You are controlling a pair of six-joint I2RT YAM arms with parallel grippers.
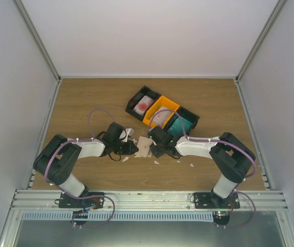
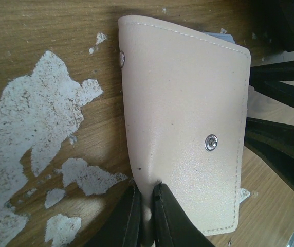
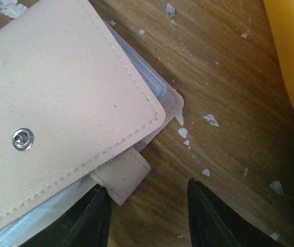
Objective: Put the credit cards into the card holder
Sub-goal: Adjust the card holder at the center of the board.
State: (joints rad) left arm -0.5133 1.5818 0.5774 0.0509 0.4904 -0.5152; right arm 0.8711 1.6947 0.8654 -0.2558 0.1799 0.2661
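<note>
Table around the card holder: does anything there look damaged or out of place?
Yes. Irregular white patches mark the wooden table beside the card holder, like chipped surface or scattered scraps; I cannot tell which.

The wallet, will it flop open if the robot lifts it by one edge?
The wallet probably would: its snap tab hangs undone and the cover looks soft. Thin and flat, it likely feels light and won't roll.
</note>
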